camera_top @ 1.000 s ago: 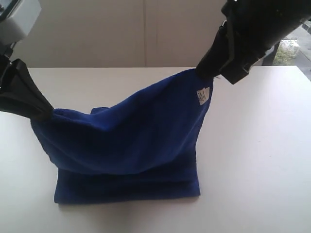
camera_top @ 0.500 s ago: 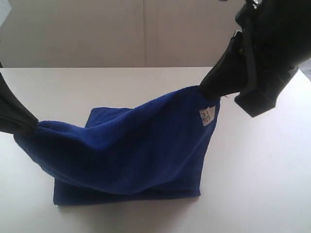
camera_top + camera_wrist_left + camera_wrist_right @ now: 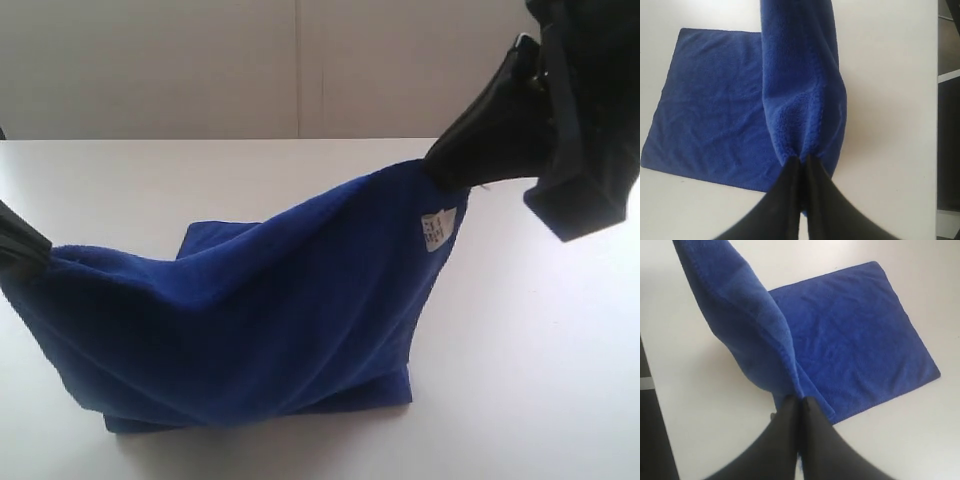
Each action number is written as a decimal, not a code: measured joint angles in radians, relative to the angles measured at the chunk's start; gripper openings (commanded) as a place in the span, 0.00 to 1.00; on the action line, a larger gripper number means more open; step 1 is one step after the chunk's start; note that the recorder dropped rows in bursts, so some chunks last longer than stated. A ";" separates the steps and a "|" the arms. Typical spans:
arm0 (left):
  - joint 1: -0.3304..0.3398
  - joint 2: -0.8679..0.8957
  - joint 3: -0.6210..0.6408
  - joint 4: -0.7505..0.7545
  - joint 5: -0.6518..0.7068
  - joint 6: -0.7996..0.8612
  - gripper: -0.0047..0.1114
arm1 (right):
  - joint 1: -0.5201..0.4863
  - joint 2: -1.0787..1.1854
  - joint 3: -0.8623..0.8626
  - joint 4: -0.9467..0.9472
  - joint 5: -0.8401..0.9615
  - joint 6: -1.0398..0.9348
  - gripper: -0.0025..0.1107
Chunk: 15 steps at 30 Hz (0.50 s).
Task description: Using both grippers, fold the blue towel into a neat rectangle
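You have both corners pinched: left tool (image 3: 801, 160) and right tool (image 3: 800, 401) are each clamped on one corner of the blue towel (image 3: 250, 330), held up. It sags btwn them, other half flat on the table (image 3: 520, 330) below. Fold approx. halfway; lay-down and squaring left. Table white, matte; pale wall (image 3: 200, 60) behind.

Support surface: one plain white table (image 3: 530, 370), matte finish, extending across the full view from left to right. One item lies on it: a blue towel (image 3: 250, 320), positioned near, slightly left of centre. Only part of the cloth rests flat on the top, with a straight near edge and a far corner showing. The remainder is raised off the surface.
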 measured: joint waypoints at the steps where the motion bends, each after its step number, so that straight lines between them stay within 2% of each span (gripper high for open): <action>1: 0.000 0.000 0.002 0.000 0.000 -0.002 0.04 | 0.000 -0.009 0.000 -0.001 0.000 0.002 0.02; 15: 0.000 0.000 0.004 -0.053 0.000 -0.003 0.04 | 0.000 -0.088 0.000 -0.032 0.002 0.051 0.02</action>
